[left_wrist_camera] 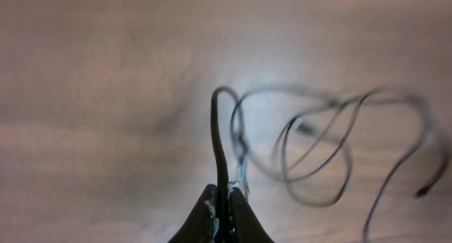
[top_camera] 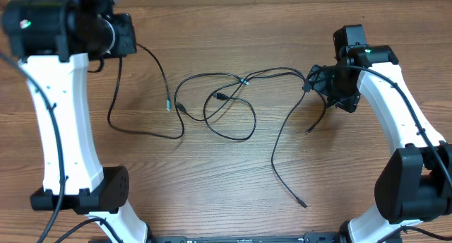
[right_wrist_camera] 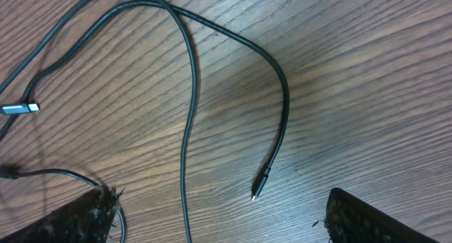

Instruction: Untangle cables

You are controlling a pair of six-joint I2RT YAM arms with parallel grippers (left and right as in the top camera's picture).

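Note:
Thin black cables lie looped in a tangle on the middle of the wooden table, with long strands trailing left and right. My left gripper is at the far left, shut on one cable strand that runs from its jaws down to the table. The blurred tangle lies beyond it. My right gripper hovers open over the right end of the tangle. Between its spread fingers a strand and a small plug end lie on the wood, untouched.
A loose strand runs from the tangle toward the front and ends in a plug. Another plug end lies left of the tangle. A silver-tipped plug shows at the left of the right wrist view. The arm bases stand at the front corners.

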